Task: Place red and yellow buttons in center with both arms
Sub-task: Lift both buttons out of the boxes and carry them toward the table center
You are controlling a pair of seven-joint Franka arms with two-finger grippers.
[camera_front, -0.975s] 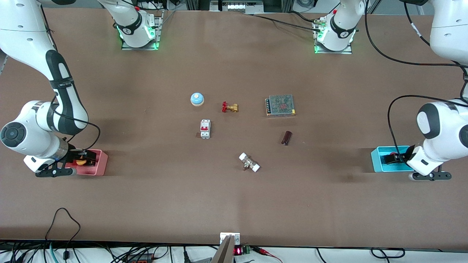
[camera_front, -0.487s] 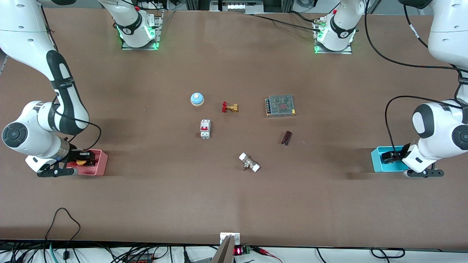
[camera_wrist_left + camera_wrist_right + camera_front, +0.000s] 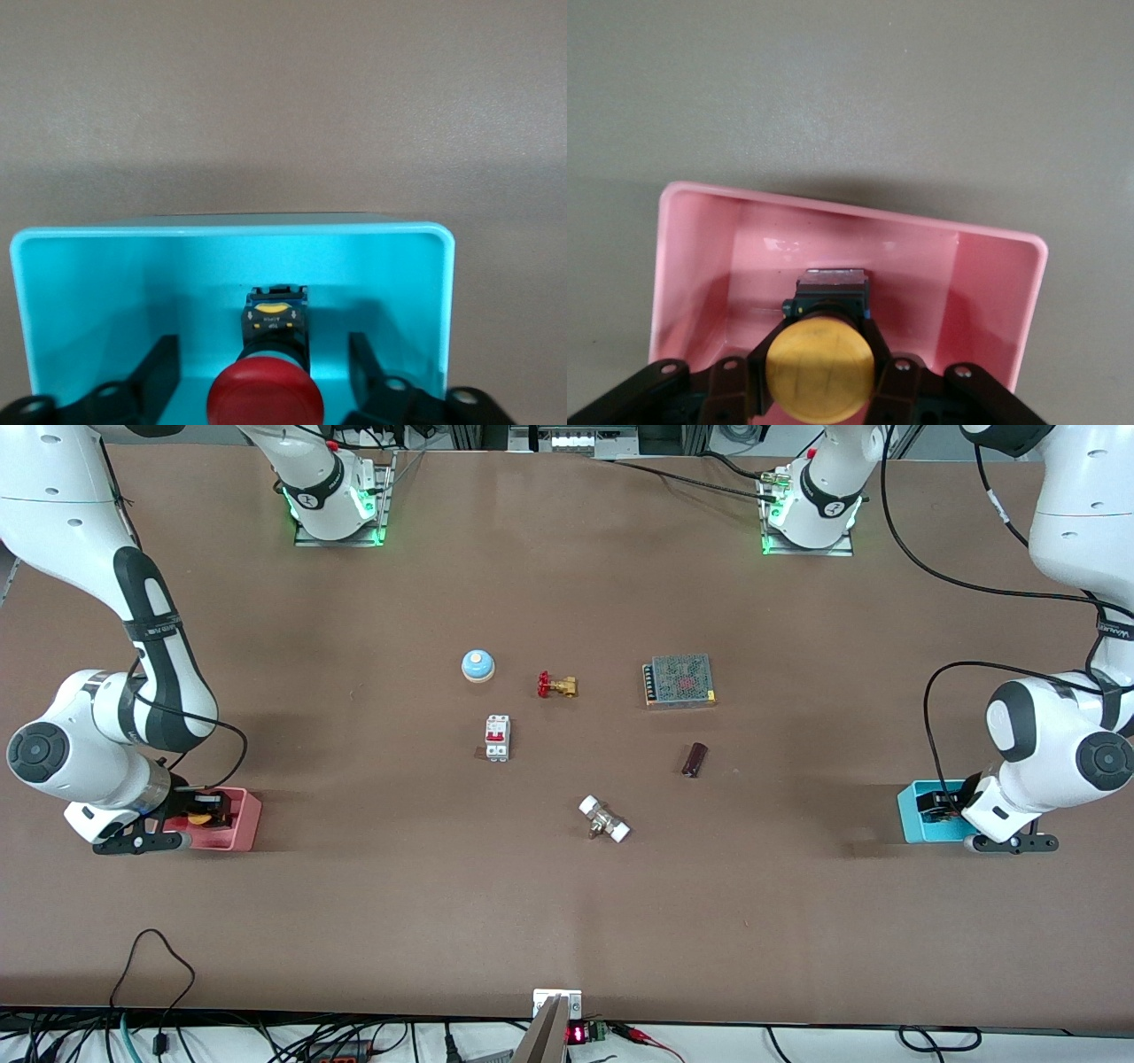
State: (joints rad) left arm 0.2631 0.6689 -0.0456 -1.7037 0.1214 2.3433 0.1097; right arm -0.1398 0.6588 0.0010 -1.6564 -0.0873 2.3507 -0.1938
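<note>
The yellow button (image 3: 819, 369) sits in a pink bin (image 3: 992, 292) near the right arm's end of the table, and shows in the front view (image 3: 200, 817) too. My right gripper (image 3: 821, 359) is down in the bin (image 3: 243, 821), its fingers (image 3: 764, 359) pressed against the button's black body. The red button (image 3: 266, 400) stands in a light blue bin (image 3: 106, 283). My left gripper (image 3: 263, 354) is low in that bin (image 3: 912, 815) with its fingers (image 3: 159, 367) wide apart, one on each side of the button and clear of it. In the front view the left hand (image 3: 941, 804) hides the red button.
In the middle of the table lie a blue-and-white dome (image 3: 477, 665), a red-handled brass valve (image 3: 556, 685), a mesh-topped metal box (image 3: 679, 680), a white and red breaker (image 3: 497, 738), a dark cylinder (image 3: 695, 759) and a white-ended fitting (image 3: 604, 819).
My left arm has shifted over the blue bin toward the table's middle, and its hand now covers the red button in the front view. My right arm has barely moved.
</note>
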